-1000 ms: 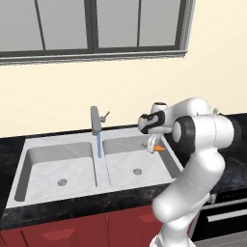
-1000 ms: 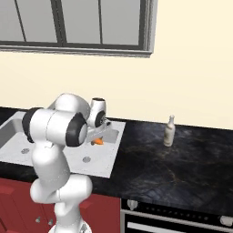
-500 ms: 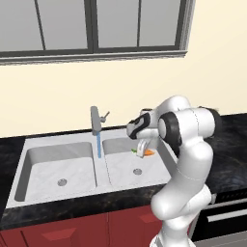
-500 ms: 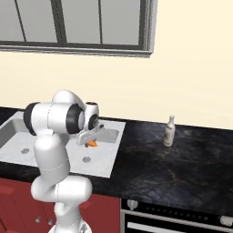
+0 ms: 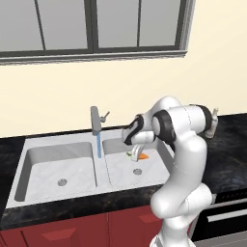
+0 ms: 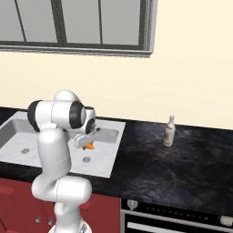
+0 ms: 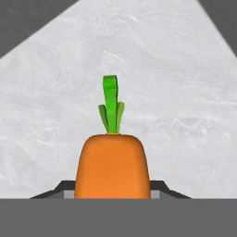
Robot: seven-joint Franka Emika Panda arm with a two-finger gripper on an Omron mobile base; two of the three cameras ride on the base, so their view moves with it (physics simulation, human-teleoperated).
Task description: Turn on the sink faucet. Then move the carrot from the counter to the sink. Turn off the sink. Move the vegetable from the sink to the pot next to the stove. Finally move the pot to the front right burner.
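Orange carrot (image 7: pixel 112 166) btwn fingers (image 7: pixel 159 187), stem outward, over sink (image 5: pixel 120 170)

Gripper (image 5: pixel 138 155) with carrot (image 5: pixel 143 156) further left, over sink (image 5: pixel 58 166).

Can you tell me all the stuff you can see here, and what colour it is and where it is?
sink: one, light grey, two basins, set in the counter.
sink faucet: one, grey, behind the divider between the basins, a blue stream of water running down from it.
carrot: one, orange with a green stem, held above the right basin.
counter: one, glossy black stone, red cabinet fronts below.
bottle: one, pale, upright on the counter right of the sink.
stove: one, black front with grey knobs, at the lower right.
window: one, dark grey frame, on the cream wall above the sink.
gripper: one, jaws closed on the carrot, over the right basin.
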